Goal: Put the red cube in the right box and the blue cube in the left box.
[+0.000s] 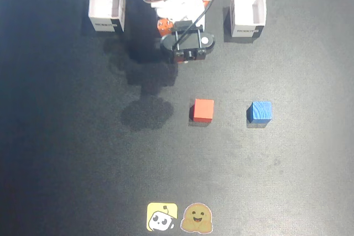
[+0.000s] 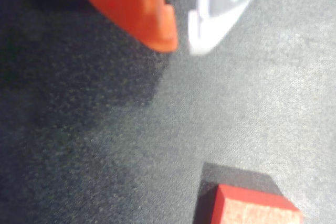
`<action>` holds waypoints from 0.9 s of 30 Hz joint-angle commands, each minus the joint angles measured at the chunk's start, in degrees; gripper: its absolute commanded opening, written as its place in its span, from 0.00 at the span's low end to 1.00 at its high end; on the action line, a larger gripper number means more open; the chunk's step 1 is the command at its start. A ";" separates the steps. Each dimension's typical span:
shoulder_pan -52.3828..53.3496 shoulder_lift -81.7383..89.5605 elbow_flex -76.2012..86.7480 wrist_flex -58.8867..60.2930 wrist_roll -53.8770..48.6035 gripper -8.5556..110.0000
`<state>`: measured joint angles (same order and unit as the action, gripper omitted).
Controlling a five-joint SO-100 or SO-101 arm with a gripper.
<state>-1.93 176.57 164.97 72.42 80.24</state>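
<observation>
Sitting nearest the fixed view's bottom edge are two cartoon stickers (image 1: 179, 217) on the dark felt worktop (image 1: 66, 153). Farther up, the small solid red cube (image 1: 203, 110) and the streaked blue cube (image 1: 260, 111) rest apart. In the wrist view, the orange and white fingers (image 2: 182, 38) hang slightly parted, holding nothing. The pinkish-walled white cardboard box (image 1: 106, 7) and grey-walled twin (image 1: 247, 12) carry unreadable black labels.

Dark grey felt-like table mat (image 1: 66, 153), carrying a small bright-red cube (image 1: 203, 110) near centre and a small blue cube (image 1: 260, 111) beside it. Two white open-topped cardboard boxes at the far edge: pinkish-walled box (image 1: 107, 7) left, whiter-walled box (image 1: 247, 12) right. Two cartoon stickers (image 1: 180, 218) at the near edge.
</observation>
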 commanded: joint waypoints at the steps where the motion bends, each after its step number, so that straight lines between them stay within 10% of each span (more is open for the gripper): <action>1: 0.00 0.62 -0.35 -0.18 0.00 0.07; 27: 0.00 0.62 -0.35 -0.18 0.79 0.07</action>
<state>-1.93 176.57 164.97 72.42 80.60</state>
